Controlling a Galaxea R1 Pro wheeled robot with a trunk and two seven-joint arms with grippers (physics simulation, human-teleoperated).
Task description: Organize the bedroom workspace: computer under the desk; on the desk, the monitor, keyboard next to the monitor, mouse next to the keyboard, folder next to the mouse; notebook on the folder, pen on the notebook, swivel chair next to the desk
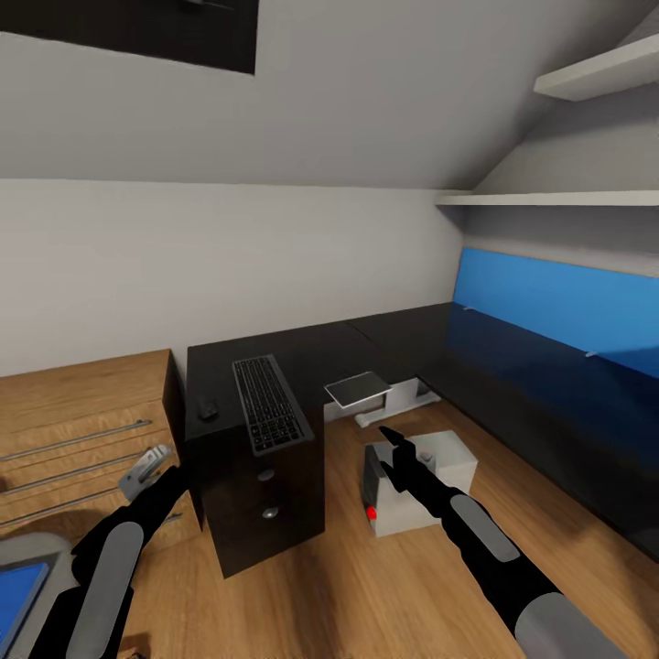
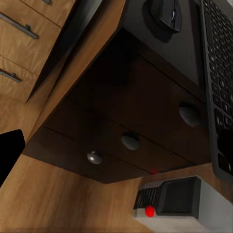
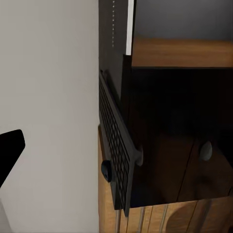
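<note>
The keyboard (image 1: 270,405) and the mouse (image 1: 208,409) lie on top of the black desk, over its drawers. The grey computer (image 1: 448,462) lies on the floor beside the desk, red light towards me. At the lower left, the blue folder (image 1: 18,590) rests on the swivel chair (image 1: 41,549). My right gripper (image 1: 392,455) hovers open above the computer. My left gripper (image 1: 146,471) hangs open and empty left of the desk's drawers. A flat light grey slab (image 1: 357,389) lies by the desk's white foot; I cannot tell if it is the monitor. Notebook and pen are out of view.
A light-wood dresser (image 1: 73,430) with bar handles stands left of the desk's drawers. The desk's blue back panel (image 1: 567,302) runs along the right wall under white shelves (image 1: 595,73). Wood floor (image 1: 348,586) lies open between the desk's drawers and its right wing.
</note>
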